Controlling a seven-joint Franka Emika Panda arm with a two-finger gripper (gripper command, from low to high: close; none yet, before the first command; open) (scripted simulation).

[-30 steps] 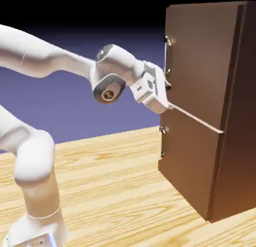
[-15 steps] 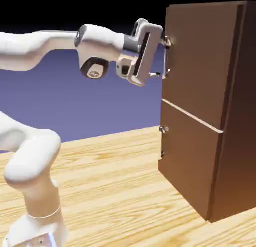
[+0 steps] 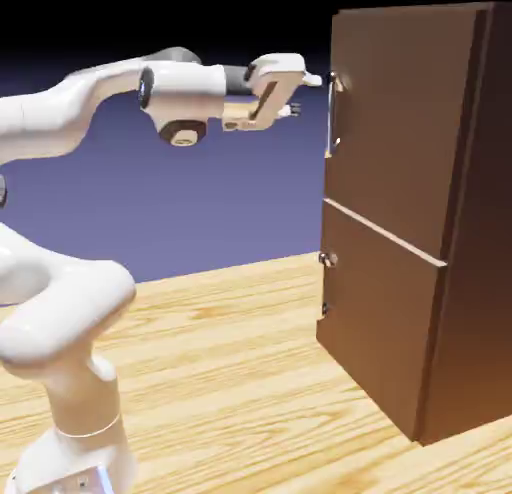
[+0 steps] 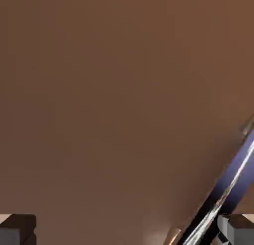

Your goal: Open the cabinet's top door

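Cabinet [image 3: 420, 212]: standing on table [image 3: 230, 352], right side. Top door [image 3: 400, 112] closed flush; handle [image 3: 331, 112] at its left edge. Tool [image 3: 300, 94]: fingers apart, empty, beside handle's upper end. Open air leftward.

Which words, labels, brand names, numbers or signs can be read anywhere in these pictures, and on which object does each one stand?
None: no readable text shows in either view.
The cabinet and its top door are plain brown wood, with only a bare silver handle.
The white arm and the open gripper carry no label or number.
The hand view shows only wood, the handle and the grey finger tips.
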